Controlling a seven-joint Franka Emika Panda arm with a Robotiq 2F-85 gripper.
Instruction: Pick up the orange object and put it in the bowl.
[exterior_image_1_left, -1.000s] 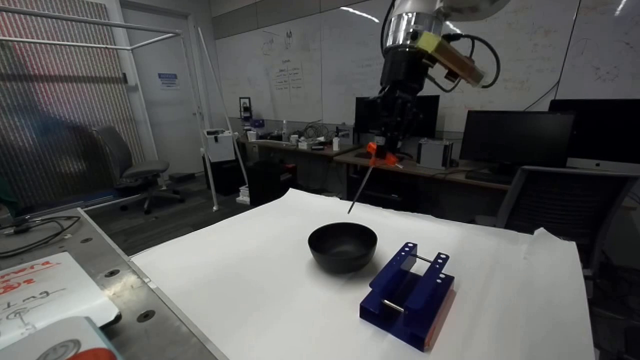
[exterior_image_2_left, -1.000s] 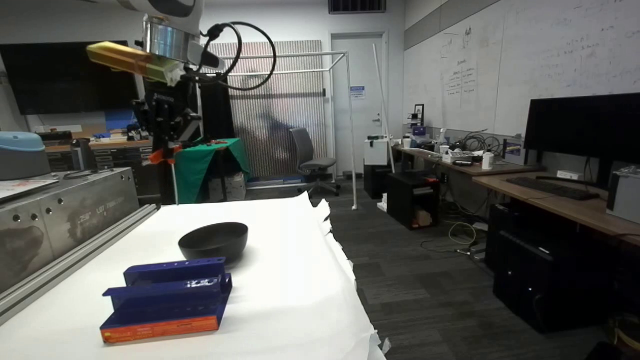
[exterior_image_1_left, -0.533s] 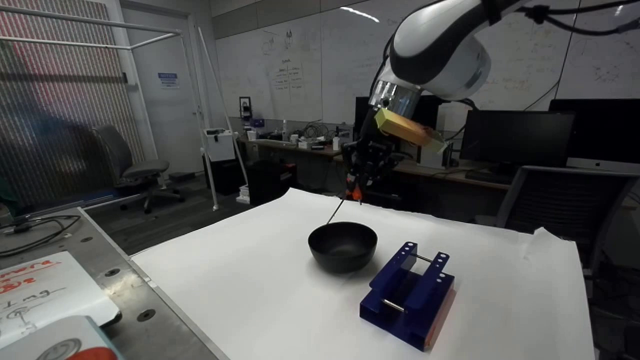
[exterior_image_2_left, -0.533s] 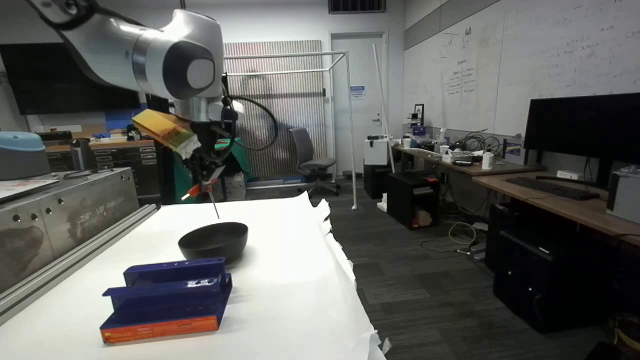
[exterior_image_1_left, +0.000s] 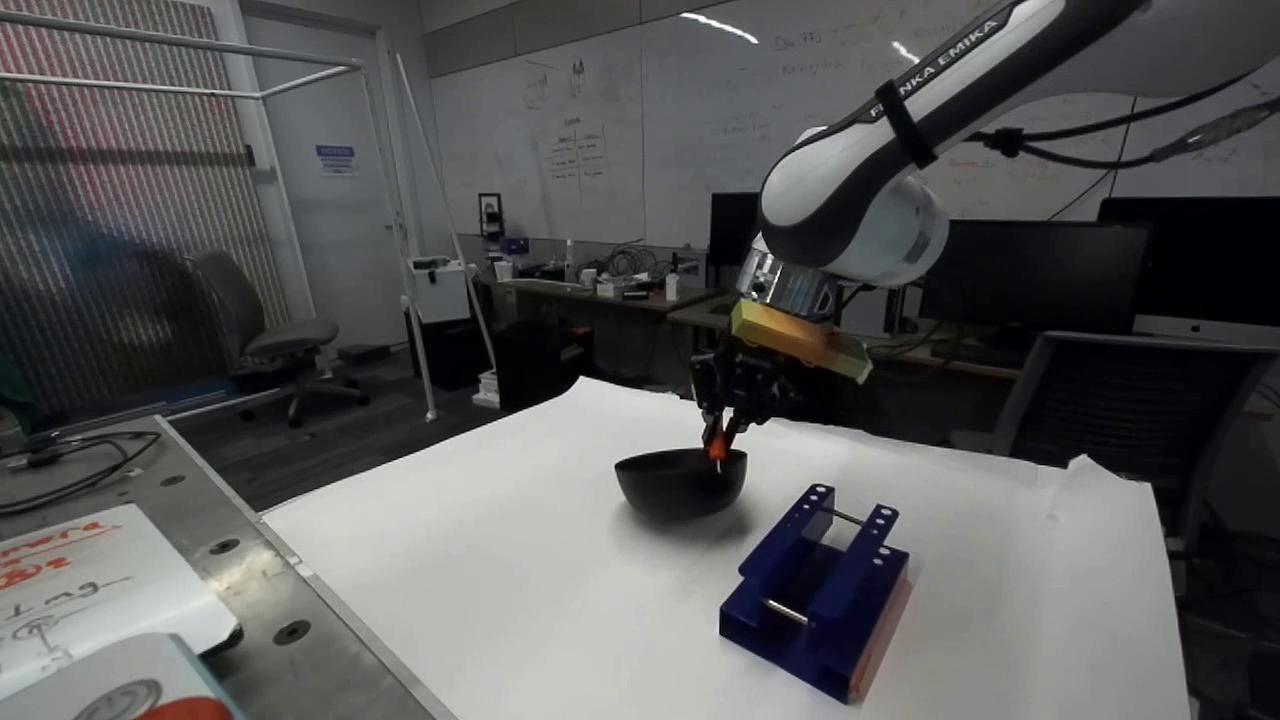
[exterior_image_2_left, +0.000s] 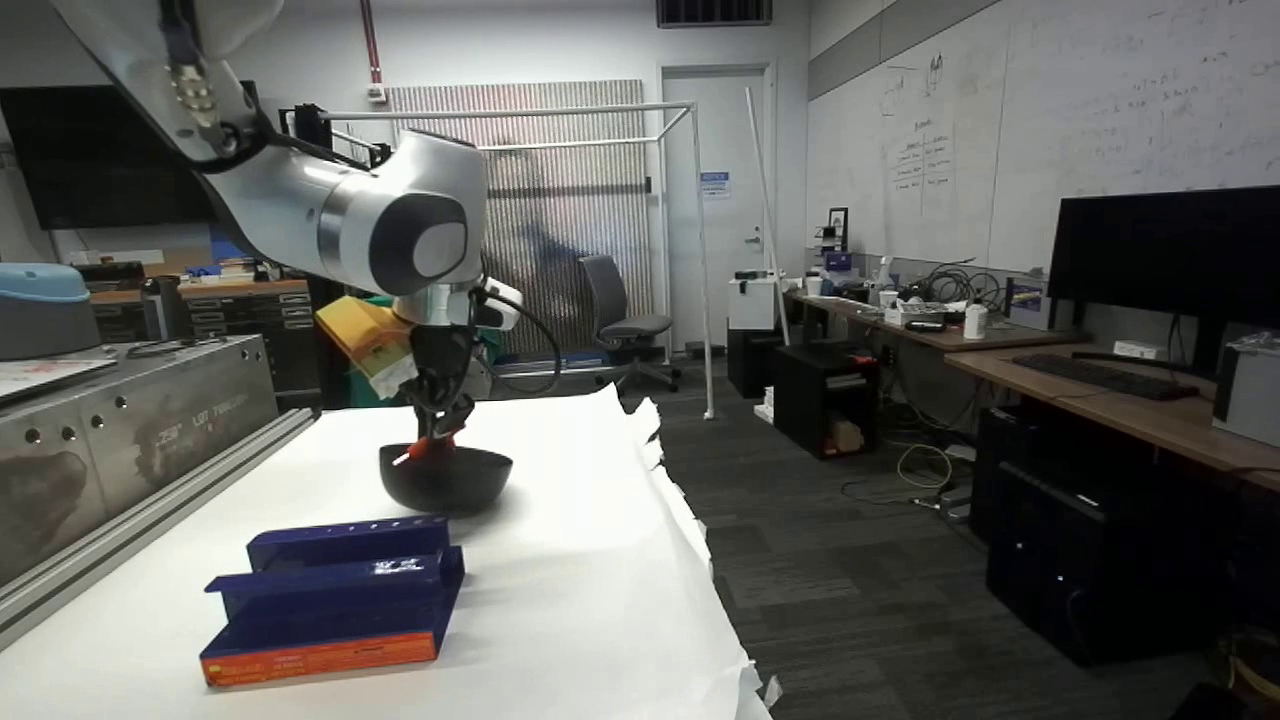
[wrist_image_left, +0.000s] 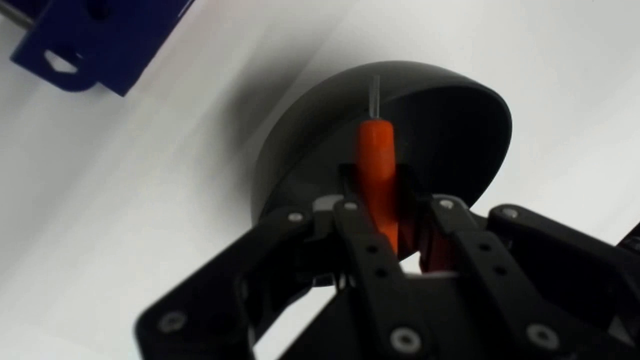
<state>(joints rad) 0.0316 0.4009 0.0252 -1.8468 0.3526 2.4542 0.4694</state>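
Legibly, FRANKA EMIKA runs along the white-and-black robot arm (exterior_image_1_left: 800, 185) in an exterior view. A blue-and-white sign (exterior_image_2_left: 714, 184) on the pale grey door (exterior_image_2_left: 735, 270) reads NOTICE, its lower lines too small to make out; the grey metal beam (exterior_image_2_left: 165, 430) bears LOT, the following word unclear. Handwriting on the whiteboard (exterior_image_2_left: 1060, 120) is mostly unreadable, likewise the print on the orange-red label strip (exterior_image_2_left: 320, 658) along the glossy blue slotted block (exterior_image_2_left: 330, 600). View differences: a thin metal rod (exterior_image_1_left: 787, 611) across the block shows in an exterior view; the wrist view catches only a corner of the block. The wrist view looks into the round near-black bowl (wrist_image_left: 310, 120), which is tilted; both exterior views give mostly its outer wall. End effector: the black gripper (wrist_image_left: 379, 177) has its fingertips drawn close, pinching the slim red-orange piece (wrist_image_left: 376, 150) between them. Piece is at the bowl, gripped part over the opening, thin silver tip (wrist_image_left: 374, 95) pointing past the rim in the wrist view; the rest is hidden. Whether piece or gripper touches the bowl cannot be told.
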